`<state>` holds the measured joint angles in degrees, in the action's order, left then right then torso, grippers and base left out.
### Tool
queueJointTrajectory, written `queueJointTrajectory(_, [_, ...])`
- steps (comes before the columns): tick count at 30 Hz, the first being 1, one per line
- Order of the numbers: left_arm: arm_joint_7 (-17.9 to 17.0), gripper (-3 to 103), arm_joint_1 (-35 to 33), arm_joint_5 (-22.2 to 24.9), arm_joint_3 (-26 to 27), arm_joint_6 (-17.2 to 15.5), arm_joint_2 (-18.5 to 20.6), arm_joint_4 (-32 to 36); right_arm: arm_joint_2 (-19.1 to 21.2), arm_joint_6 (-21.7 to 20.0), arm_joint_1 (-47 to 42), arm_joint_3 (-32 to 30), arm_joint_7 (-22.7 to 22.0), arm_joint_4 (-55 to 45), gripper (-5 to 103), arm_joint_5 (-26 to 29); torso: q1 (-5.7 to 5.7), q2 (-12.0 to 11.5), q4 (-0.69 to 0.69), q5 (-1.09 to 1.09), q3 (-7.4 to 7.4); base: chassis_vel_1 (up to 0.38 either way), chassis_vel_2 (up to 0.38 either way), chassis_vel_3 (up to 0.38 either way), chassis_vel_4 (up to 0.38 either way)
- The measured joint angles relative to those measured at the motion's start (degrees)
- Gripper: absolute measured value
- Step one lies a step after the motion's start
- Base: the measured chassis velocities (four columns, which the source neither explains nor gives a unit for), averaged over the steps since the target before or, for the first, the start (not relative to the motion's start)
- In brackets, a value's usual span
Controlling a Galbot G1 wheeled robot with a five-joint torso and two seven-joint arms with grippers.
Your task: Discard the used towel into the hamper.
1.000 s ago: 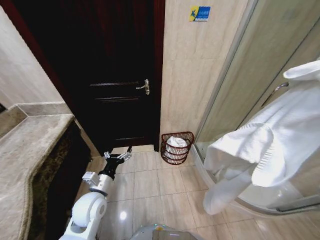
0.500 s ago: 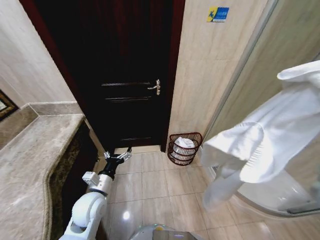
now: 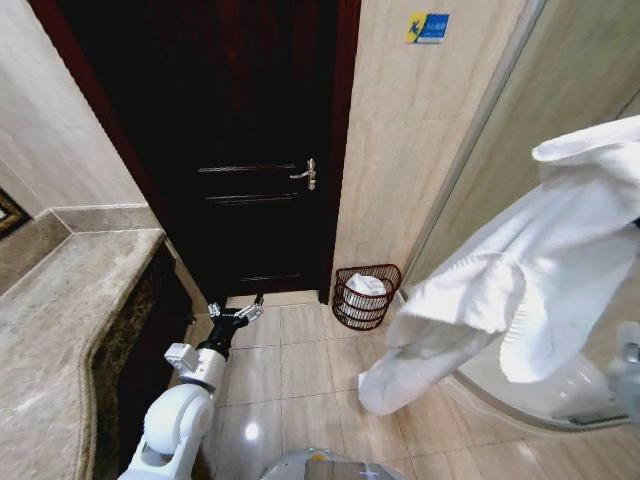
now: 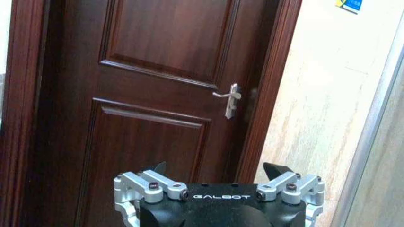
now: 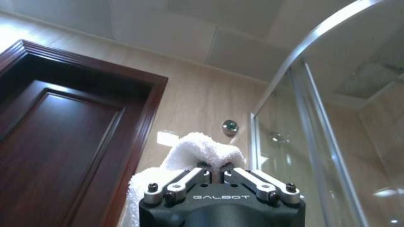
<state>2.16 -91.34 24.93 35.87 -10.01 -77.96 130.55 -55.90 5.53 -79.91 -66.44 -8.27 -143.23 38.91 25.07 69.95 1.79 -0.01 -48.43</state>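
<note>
Towel: a large white terry-cloth towel (image 3: 520, 280) hangs in the air on the robot's right, high above the floor, its folds drooping toward the tiles; it is well apart from the hamper.
Right gripper: the right gripper (image 5: 216, 176) has its fingers pressed nearly together on a bunched fold of the white towel (image 5: 200, 149), which rises just past the fingertips.
Left gripper: the left gripper (image 3: 236, 312) is held level well above the floor beside the table edge, pointing at the door; its fingers (image 4: 283, 170) are spread wide with nothing between them.
Hamper: a small dark red-brown wire basket (image 3: 365, 296), rounded and tapering downward, stands on the floor against the beige wall, between the door frame and the shower enclosure; white cloth lies inside it.
Surroundings: dark brown wooden door (image 3: 250, 150) with a metal lever handle (image 3: 306, 173); curved glass shower enclosure (image 3: 560, 100); beige stone table (image 3: 60, 330); glossy beige tiled floor (image 3: 300, 370).
</note>
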Motion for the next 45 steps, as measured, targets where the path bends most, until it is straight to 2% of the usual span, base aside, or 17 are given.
queueJointTrajectory(6, [0.00, 100, 0.00, 0.00, 0.00, 0.00, 0.00, 0.00, 0.05, 1.29, 0.55, 0.85, 0.53, 0.00, 7, 0.00, 0.07, 0.13, 0.01, 0.02, -0.06, 0.000, 0.000, 0.000, 0.000])
queueJointTrajectory(10, [0.00, 100, 0.00, 0.00, 0.00, 0.00, 0.00, 0.00, 0.18, 2.03, 0.51, 0.65, 0.51, 0.00, 7, 0.48, 0.54, 1.16, 0.01, 0.00, -0.58, 0.000, 0.000, 0.000, 0.000])
queueJointTrajectory(27, [0.00, 100, 0.00, 0.00, 0.00, 0.00, 0.00, 0.00, -0.62, 1.36, 0.54, 0.26, 3.03, -0.01, 7, 0.65, 0.72, 1.65, 0.00, 0.01, -0.88, -0.019, 0.017, 0.022, -0.016])
queueJointTrajectory(40, [0.00, 100, 0.00, 0.00, 0.01, 0.00, 0.00, 0.00, -0.28, 1.15, 0.37, 0.19, 2.35, -0.01, 7, 0.85, 0.72, 1.55, 0.02, 0.03, -0.85, -0.189, 0.204, 0.193, -0.205])
queueJointTrajectory(41, [0.00, 100, 0.01, 0.00, 0.00, 0.00, 0.00, 0.00, -0.24, 1.15, 0.45, 0.26, 1.77, -0.02, 7, 0.84, 0.72, 1.54, 0.00, -0.05, -0.85, -0.266, 0.263, 0.238, -0.225])
queueJointTrajectory(42, [0.00, 100, 0.00, 0.00, 0.00, 0.00, 0.00, 0.00, -0.22, 1.18, 0.56, 0.33, 1.50, -0.01, 7, 0.82, 0.73, 1.53, 0.03, 0.01, -0.85, -0.258, 0.248, 0.238, -0.225])
queueJointTrajectory(45, [0.00, 100, 0.05, 0.00, 0.00, 0.00, 0.00, -0.01, -0.20, 1.36, 0.65, 0.37, 1.04, -0.01, 7, 0.80, 0.78, 1.49, 0.02, 0.01, -0.87, -0.231, 0.189, 0.207, -0.173])
